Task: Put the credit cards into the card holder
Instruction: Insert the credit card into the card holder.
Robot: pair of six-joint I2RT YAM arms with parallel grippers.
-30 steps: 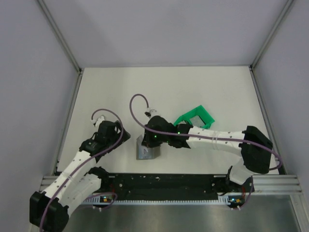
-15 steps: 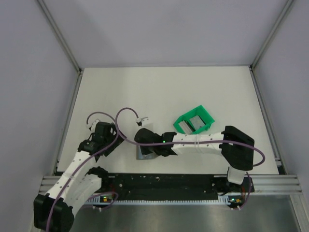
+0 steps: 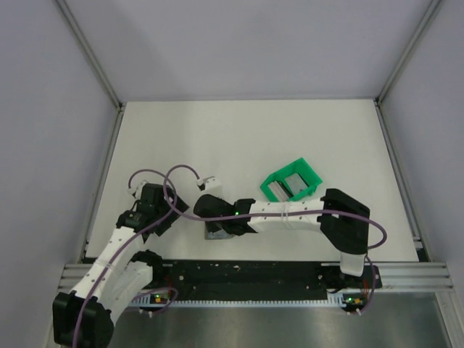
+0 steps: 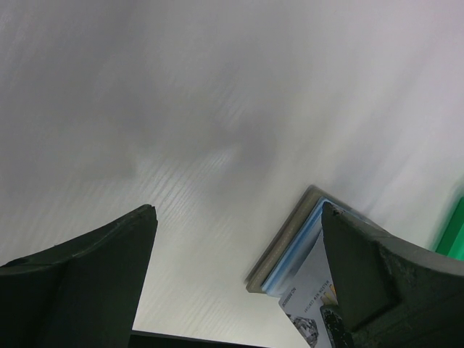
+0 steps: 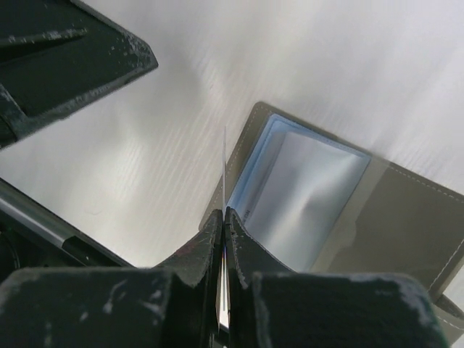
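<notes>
The right jaws are clamped on a thin credit card [image 5: 224, 167], edge-on over the open card holder [image 5: 406, 217], while the left jaws gape apart beside it on the white surface [image 3: 217, 130].

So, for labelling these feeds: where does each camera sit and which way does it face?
Top external: above and behind, looking down at the table; left arm and right arm show.
Left wrist: faces the table past the open left gripper.
Right wrist: looks down past the shut right gripper pinching a credit card.
Both wrist views share the card holder.

Left jaws wide apart, right jaws pinched
</notes>
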